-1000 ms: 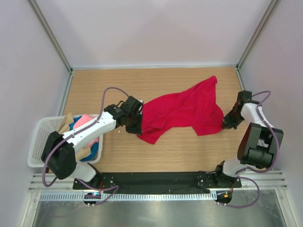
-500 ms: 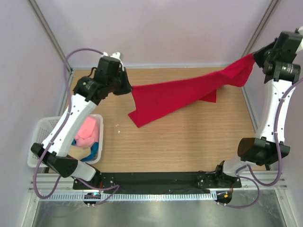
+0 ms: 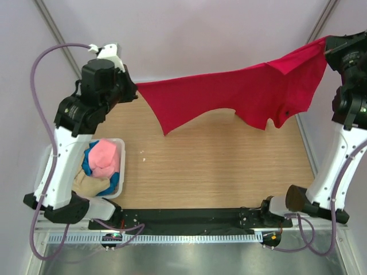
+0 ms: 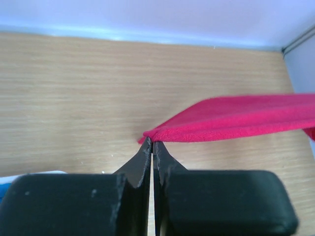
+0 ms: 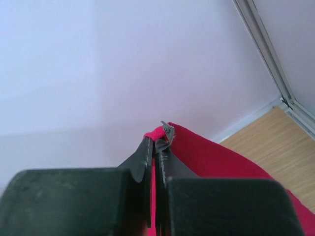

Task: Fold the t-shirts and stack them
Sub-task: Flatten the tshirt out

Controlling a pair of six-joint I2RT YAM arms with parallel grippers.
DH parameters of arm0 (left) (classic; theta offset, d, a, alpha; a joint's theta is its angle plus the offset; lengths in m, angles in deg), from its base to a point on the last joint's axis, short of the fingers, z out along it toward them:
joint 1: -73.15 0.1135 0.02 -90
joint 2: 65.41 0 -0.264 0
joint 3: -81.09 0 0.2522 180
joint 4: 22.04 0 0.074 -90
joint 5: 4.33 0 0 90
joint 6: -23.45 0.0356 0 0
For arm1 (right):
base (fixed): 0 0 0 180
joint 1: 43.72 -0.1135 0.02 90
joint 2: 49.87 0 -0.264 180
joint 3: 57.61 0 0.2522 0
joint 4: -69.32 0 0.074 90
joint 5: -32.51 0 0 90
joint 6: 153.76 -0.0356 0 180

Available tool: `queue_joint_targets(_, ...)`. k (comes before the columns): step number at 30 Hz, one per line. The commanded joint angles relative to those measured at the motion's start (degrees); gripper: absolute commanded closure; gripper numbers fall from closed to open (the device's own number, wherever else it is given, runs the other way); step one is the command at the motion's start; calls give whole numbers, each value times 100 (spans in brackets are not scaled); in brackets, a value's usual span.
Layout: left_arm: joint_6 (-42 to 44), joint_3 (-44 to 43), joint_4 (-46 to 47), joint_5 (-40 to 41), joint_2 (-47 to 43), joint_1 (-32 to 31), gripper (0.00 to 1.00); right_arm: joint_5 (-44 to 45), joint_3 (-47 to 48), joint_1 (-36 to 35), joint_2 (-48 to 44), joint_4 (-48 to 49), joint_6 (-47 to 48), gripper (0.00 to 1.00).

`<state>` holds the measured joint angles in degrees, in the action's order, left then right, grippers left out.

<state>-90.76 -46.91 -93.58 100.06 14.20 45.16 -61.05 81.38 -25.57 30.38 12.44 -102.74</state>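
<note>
A bright red t-shirt (image 3: 229,94) hangs stretched in the air above the table, held by both grippers. My left gripper (image 3: 136,89) is shut on its left corner; the left wrist view has the red cloth (image 4: 231,120) running off to the right from the closed tips (image 4: 151,143). High at the far right my right gripper (image 3: 328,44) is shut on the other corner, and red cloth (image 5: 216,157) shows pinched at its tips (image 5: 156,140). Pink (image 3: 106,157), blue and beige t-shirts lie in the basket.
A white mesh basket (image 3: 47,172) stands at the table's left edge beside the left arm. The wooden table (image 3: 218,166) lies under the hanging shirt. Pale walls with metal posts close in the back and both sides.
Both arms have lifted and moved apart. The red t-shirt rose from a heap on the table to a stretched sheet in the air. Both grips held.
</note>
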Motion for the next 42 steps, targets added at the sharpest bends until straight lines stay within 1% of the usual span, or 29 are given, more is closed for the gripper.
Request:
queue_joint_targets(1,293,-152,504,582,-683,48,100,56,-209,30,-676,944,154,99)
queue_joint_targets(3,416,-125,872,784,-938,48,100,83,-271,30,-765,1120,163,99)
queue_joint_targets(6,662,-64,1426,1117,-1071,48,100,48,-193,30,-704,1410,102,99)
queue_joint_targets(8,759,-248,1611,1276,-940,48,100,-5,9,30,-442,1481,101,99)
queue_joint_targets(9,847,-335,1760,1355,-869,48,100,-23,297,30,-318,1473,119,99)
queue_joint_targets(12,944,-757,1998,1391,-536,48,100,-84,694,30,-19,1517,172,99)
queue_joint_targets(15,1058,-1284,2007,1408,-150,48,100,-198,889,22,184,1507,216,99)
queue_joint_targets(19,1050,-1461,2165,1461,133,48,100,-304,802,22,281,1691,172,99)
queue_joint_targets(22,1102,-1417,2376,1549,230,48,100,-383,547,30,369,2033,84,99)
queue_joint_targets(28,1269,-1443,2640,1760,388,56,100,-445,467,30,641,2325,-162,99)
queue_joint_targets(35,1269,-1470,2710,1734,520,118,100,-462,731,30,773,2299,-127,99)
queue_joint_targets(42,1243,-1233,2658,1698,284,127,100,-445,687,30,580,2132,4,99)
